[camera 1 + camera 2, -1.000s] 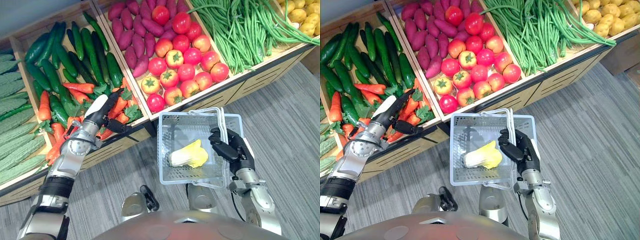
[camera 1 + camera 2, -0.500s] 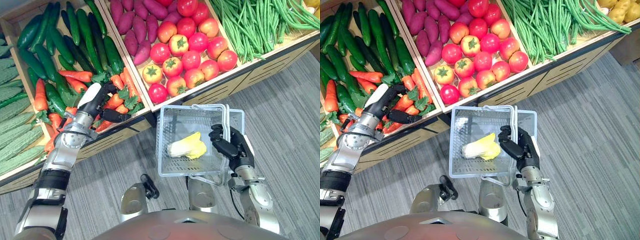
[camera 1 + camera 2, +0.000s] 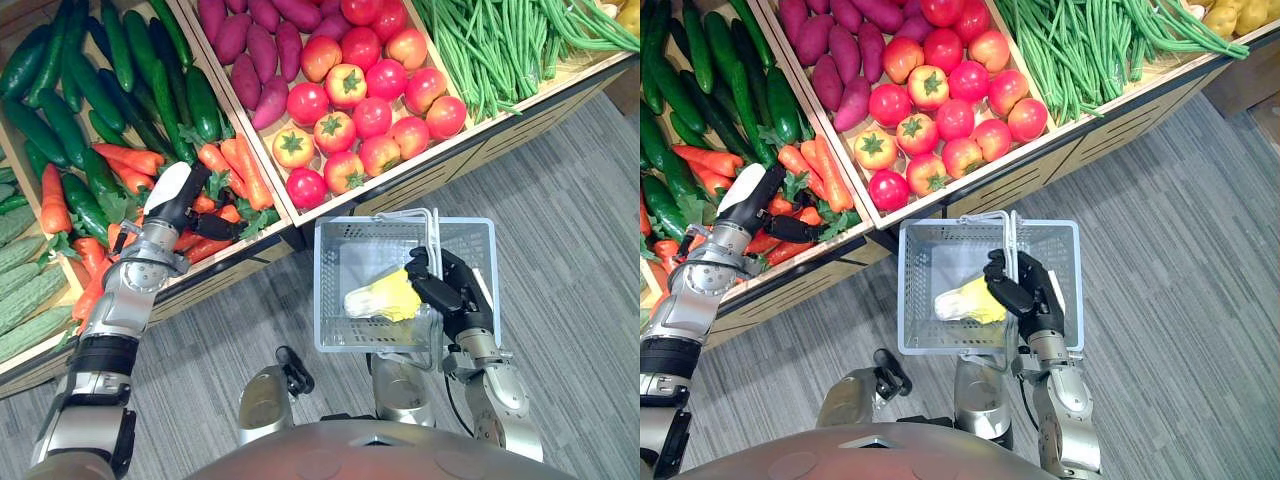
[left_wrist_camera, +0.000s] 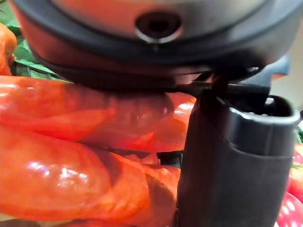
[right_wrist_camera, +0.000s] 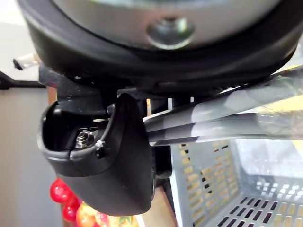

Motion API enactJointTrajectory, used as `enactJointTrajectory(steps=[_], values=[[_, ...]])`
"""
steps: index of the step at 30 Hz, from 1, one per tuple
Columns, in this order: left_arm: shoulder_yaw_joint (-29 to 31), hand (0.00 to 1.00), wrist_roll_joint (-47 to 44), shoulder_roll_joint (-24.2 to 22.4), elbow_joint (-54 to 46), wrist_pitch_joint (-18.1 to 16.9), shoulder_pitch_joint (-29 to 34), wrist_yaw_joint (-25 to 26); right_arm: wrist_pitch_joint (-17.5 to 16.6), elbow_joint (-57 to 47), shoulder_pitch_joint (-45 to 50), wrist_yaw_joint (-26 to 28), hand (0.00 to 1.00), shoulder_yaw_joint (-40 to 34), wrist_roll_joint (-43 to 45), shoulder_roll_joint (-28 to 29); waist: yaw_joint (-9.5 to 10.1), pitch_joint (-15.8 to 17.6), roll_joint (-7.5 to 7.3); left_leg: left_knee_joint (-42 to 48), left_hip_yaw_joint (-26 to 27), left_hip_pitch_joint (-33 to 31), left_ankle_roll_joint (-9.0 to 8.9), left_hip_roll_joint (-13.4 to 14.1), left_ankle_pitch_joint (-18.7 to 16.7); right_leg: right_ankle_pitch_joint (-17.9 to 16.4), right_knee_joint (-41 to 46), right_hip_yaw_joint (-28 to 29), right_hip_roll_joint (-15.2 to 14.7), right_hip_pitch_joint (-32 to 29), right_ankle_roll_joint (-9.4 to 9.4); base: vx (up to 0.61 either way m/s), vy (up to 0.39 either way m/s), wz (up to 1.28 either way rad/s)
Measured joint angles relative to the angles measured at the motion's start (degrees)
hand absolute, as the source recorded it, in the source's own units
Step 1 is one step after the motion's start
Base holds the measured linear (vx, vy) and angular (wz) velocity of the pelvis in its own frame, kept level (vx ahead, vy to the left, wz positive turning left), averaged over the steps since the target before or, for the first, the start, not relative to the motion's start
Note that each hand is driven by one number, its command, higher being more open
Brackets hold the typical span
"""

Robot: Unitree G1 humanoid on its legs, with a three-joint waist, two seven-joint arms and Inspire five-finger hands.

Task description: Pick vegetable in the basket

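**Your stand and what it holds**

You're looking down on a wooden display stand (image 3: 505, 140) split into bins, standing on grey striped floor (image 3: 570, 260). From your left: bitter gourds (image 3: 20, 290), then one bin where cucumbers (image 3: 70, 90) lie behind and carrots (image 3: 235, 165) in front. The next bin holds sweet potatoes (image 3: 255, 45) behind tomatoes (image 3: 372, 118). After that come green beans (image 3: 500, 45), with potatoes (image 3: 1230, 15) in the far right corner.

— Which way into the basket (image 3: 330, 262)?
— From its 9 o'clock, over bare floor (image 3: 225, 320). At 3, the right hand (image 3: 450, 295) clasps the raised handles (image 3: 432, 222); a yellow vegetable (image 3: 385, 298) fills the middle.
— Around the left hand (image 3: 175, 200)?
— Carrots (image 3: 238, 165) crowd it; a wooden divider (image 3: 272, 175) stands at 3 o'clock.
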Motion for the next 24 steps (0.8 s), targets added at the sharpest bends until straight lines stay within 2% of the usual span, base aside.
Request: enactJointTrajectory(steps=[9, 14, 17, 22, 24], values=[[0.5, 0.00, 0.6, -1.2, -6.5, 5.0, 0.1, -0.2, 0.0, 0.0, 0.5, -0.2, 0.00, -1.7, 0.2, 0.0, 0.13, 0.0, 0.11, -1.8, -0.7, 2.5, -0.26, -0.1, 0.9, 0.1, -0.5, -1.4, 0.6, 2.6, 0.05, -0.03, -0.068, 0.04], [1.4, 0.00, -2.0, -1.2, -14.4, 5.0, 0.1, -0.2, 0.0, 0.0, 0.6, 0.0, 0.00, -3.6, 0.2, -0.1, 0.48, -0.1, 0.24, -4.5, -0.9, 5.9, -0.22, -0.9, 1.7, 0.0, -0.5, -2.5, 0.4, 5.1, 0.01, -0.02, -0.023, 0.03], [2.5, 0.00, -2.9, -1.3, -19.1, 4.0, 0.0, -0.2, 0.0, -0.1, 1.2, 0.1, 0.00, -4.4, 0.2, -0.1, 0.63, -1.0, 0.85, -5.5, -0.9, 6.8, -0.19, -1.3, 2.1, 0.0, -0.5, -3.1, 0.4, 5.7, 0.00, -0.04, -0.017, 0.02], [2.5, 0.00, -5.0, -1.5, -19.9, 2.5, 0.1, -0.3, 0.0, -0.1, 2.6, 0.1, 0.00, -6.0, 0.2, -0.2, 0.79, -3.5, 2.05, -8.5, -0.9, 9.3, -0.28, -2.0, 3.3, 0.0, -0.6, -3.4, 0.4, 7.0, -0.05, -0.01, -0.007, 0.00], [2.5, 0.00, -5.2, -1.5, -19.9, 2.5, 0.3, -0.4, 0.1, -0.1, 3.2, 0.1, 0.00, -6.0, 0.2, -0.2, 0.86, -4.5, 1.97, -9.2, -0.9, 9.7, -0.26, -2.1, 3.6, 0.0, -0.6, -3.7, 0.4, 7.2, -0.06, -0.04, -0.021, 0.01]])
